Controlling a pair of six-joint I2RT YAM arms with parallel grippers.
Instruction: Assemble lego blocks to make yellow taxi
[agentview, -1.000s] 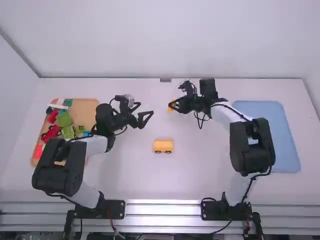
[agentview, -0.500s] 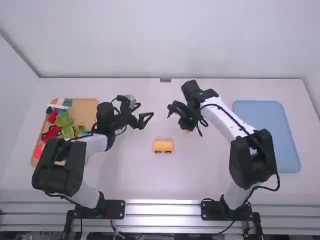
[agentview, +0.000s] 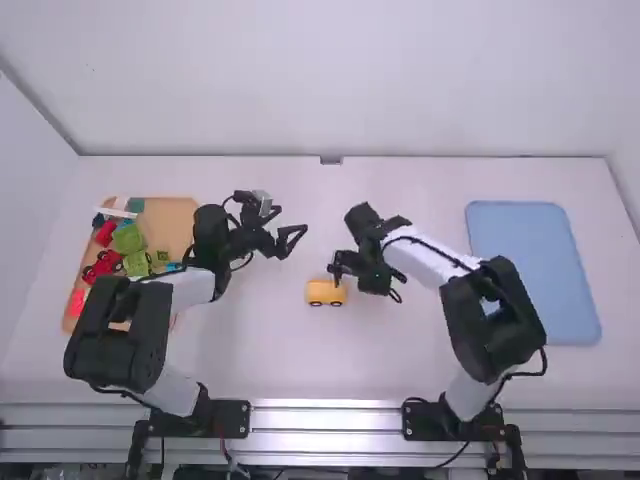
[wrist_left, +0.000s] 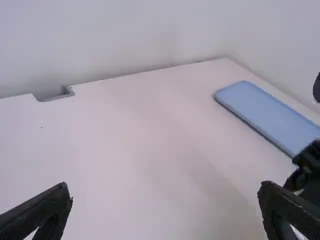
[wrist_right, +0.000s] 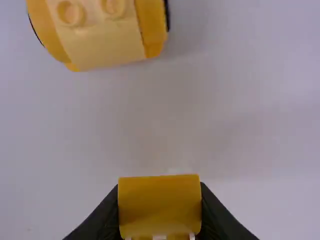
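- From my seat, I see the yellow car (agentview: 326, 293) upright on the white surface (agentview: 270, 350), near the middle between my 2 arms, with 2 dark wheels on its side nearest the high camera.
- My right gripper (agentview: 338, 269) is at the far right part of the car in the high view. Its jaws are closed on a yellow block (wrist_right: 160, 205), 1 on each side.
- In my right wrist view I see the block and the car apart, with the surface between them. The car's top is paler than its sides, and I make out 2 round studs on it.
- My left gripper (agentview: 293, 219) is off to the left of the car and farther up the surface. Its jaws are spread wide, with nothing between them.
- On my far left I have the wooden tray (agentview: 172, 225), partly behind my left arm. It holds a red car (agentview: 103, 266), 2 large green blocks (agentview: 128, 238), a white piece (agentview: 119, 213) and other small coloured blocks.
- On my right, beyond the right arm, the blue tray (agentview: 535, 265) lies flat. I also see it in my left wrist view, with a dark part of the right arm near it.
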